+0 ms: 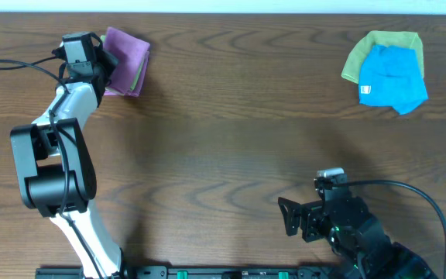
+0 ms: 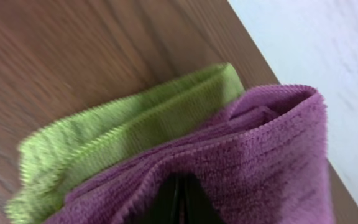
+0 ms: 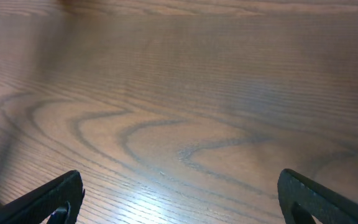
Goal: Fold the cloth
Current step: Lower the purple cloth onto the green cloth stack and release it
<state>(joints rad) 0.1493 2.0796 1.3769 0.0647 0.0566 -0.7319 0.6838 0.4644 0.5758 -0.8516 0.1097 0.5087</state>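
Observation:
The cloth (image 1: 128,53) is purple and folded into a small square at the table's far left, lying on a folded green cloth (image 1: 140,75). My left gripper (image 1: 108,68) is at its left edge. In the left wrist view the dark fingers (image 2: 180,200) are closed together, with the cloth (image 2: 272,155) bunched around and over them and the green cloth (image 2: 123,134) under it. A white tag shows on the blue cloth. My right gripper (image 1: 291,218) is open and empty above bare wood near the front edge; its fingertips (image 3: 182,199) are wide apart.
A blue cloth (image 1: 392,76) lies crumpled on a lime-green cloth (image 1: 362,53) at the far right. The table's far edge (image 2: 272,68) runs just behind the purple cloth. The left arm's base (image 1: 139,272) stands at the front left, and a cable (image 1: 22,66) trails beside it.

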